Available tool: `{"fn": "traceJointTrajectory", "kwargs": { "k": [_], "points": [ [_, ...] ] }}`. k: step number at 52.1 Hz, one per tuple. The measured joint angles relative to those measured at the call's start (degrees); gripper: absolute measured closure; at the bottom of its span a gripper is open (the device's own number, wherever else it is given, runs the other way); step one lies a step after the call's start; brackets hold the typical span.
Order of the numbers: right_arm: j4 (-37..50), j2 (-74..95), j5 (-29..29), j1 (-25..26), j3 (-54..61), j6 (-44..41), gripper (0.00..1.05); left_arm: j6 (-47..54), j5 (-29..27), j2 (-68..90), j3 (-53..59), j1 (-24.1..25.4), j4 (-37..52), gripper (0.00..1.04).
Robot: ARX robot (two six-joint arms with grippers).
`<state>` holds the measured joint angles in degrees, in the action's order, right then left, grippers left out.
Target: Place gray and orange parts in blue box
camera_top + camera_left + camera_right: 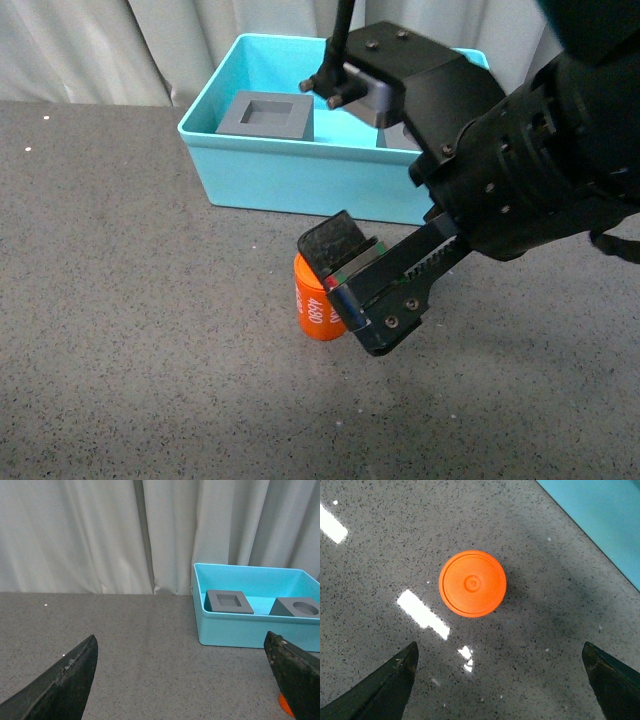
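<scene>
The blue box (300,180) is plain turquoise all over. Inside it, the cube with the square recess (268,115) and the cube with the round recess (299,609) are both flat matte gray. In front of the box, the orange cylinder (315,300) is vivid orange with white digits down its side. The table (120,320) around the box is dark gray, finely speckled. The curtain (75,530) behind the box is off-white. The right gripper (352,283) is black.

Cubes (268,113) in box (300,182) (side by side), cylinder (313,303) before it.
</scene>
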<state>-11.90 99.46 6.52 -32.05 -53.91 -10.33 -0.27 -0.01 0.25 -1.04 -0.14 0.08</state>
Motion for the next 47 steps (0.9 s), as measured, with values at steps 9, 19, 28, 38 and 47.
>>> {"fn": "traceJointTrajectory", "kwargs": {
  "k": [9, 19, 28, 38, 47],
  "points": [
    [1.75, 4.04, 0.48, -0.90, -1.73, 0.02, 0.10, 0.00, -0.02, 0.00, 0.00, 0.00, 0.00, 0.07],
    [2.97, 9.60, 0.70, -1.75, -5.25, 0.11, 0.10, 0.00, 0.00, -0.02, 0.00, 0.00, 0.00, 0.07],
    [2.58, 14.14, 0.66, -2.36, -8.68, 0.15, 0.10, 0.00, 0.00, -0.02, 0.00, 0.00, 0.00, 0.07],
    [1.31, 18.67, 0.59, -3.37, -12.00, 0.90, 0.10, 0.00, 0.00, -0.02, 0.00, 0.00, 0.00, 0.07],
    [0.35, 20.74, -1.18, -3.56, -13.38, 1.09, 0.43, 0.00, 0.00, -0.02, 0.00, 0.00, 0.00, 0.07]
  ]
}}
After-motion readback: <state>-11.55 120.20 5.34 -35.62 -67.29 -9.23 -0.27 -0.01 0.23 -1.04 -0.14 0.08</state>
